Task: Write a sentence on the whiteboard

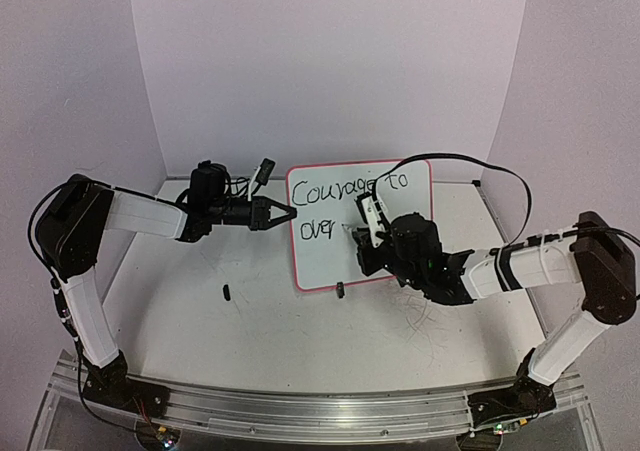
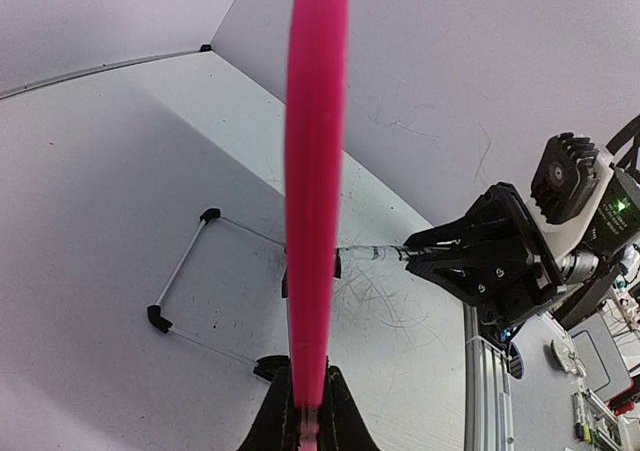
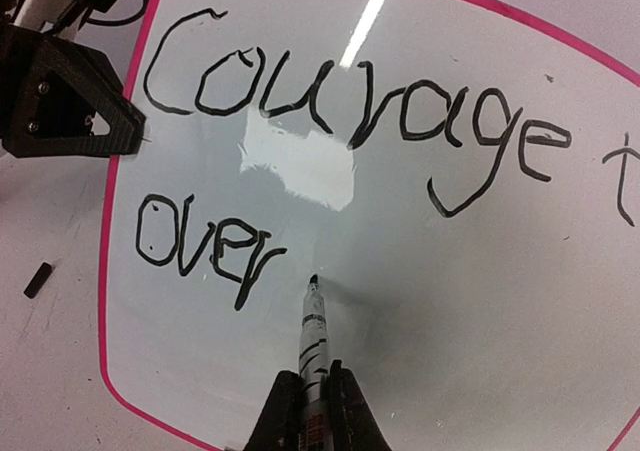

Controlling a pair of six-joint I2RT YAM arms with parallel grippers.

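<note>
The whiteboard (image 1: 330, 261) with a pink frame stands tilted mid-table. It reads "Courage to" on the top line and "over" below. My left gripper (image 1: 284, 214) is shut on the board's left edge; the left wrist view shows the pink frame (image 2: 315, 171) edge-on between the jaws. My right gripper (image 1: 368, 233) is shut on a white marker (image 3: 314, 341), whose black tip is at the board face (image 3: 420, 271) just right of "over". The left gripper also shows at the top left of the right wrist view (image 3: 70, 96).
A small black marker cap (image 1: 226, 292) lies on the table left of the board, also seen in the right wrist view (image 3: 38, 278). A wire stand with black feet (image 2: 185, 291) sits behind the board. Old scribbles (image 2: 400, 306) mark the table. Walls enclose three sides.
</note>
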